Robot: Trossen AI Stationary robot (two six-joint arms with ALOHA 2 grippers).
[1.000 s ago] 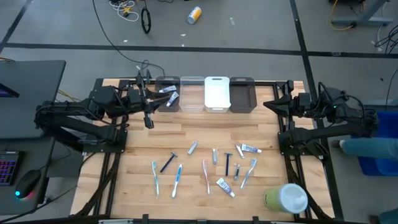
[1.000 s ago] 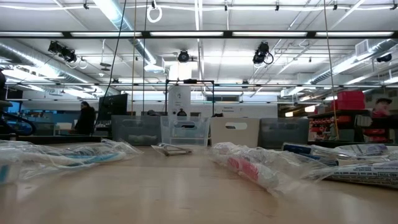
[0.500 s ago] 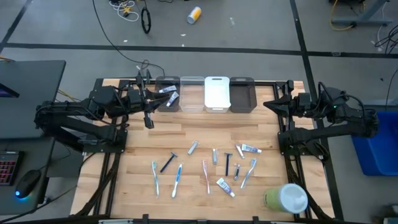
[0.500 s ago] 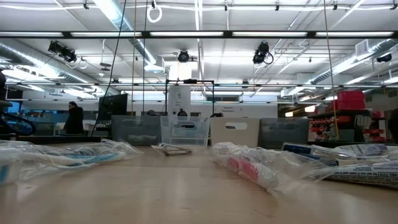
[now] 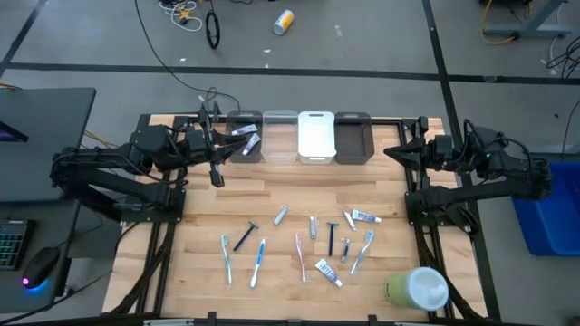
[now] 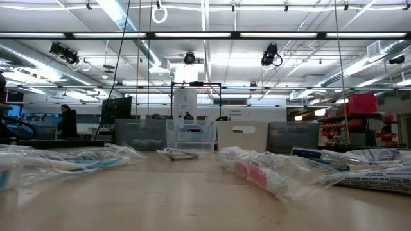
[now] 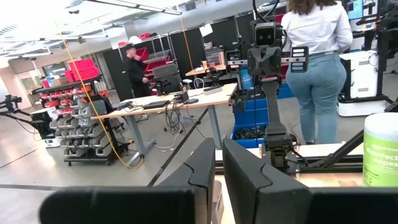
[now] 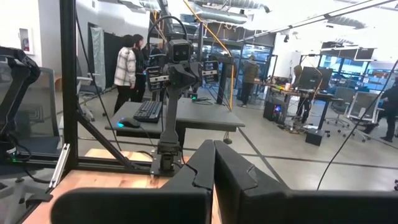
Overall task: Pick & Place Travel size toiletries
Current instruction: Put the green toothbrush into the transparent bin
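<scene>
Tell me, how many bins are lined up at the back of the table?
4, side by side along the far edge: a clear bin holding two toiletries, another clear bin, a white bin, and a dark bin.

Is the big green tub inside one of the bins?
No, the green tub stands on the table's near right corner, far from the bins.

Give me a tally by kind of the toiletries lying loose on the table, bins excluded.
Toothbrushes: 4
Black razors: 2
Toothpaste tubes: 2
Grey tubes: 2
Small items, kind unclear: 2
Total: 12
</scene>
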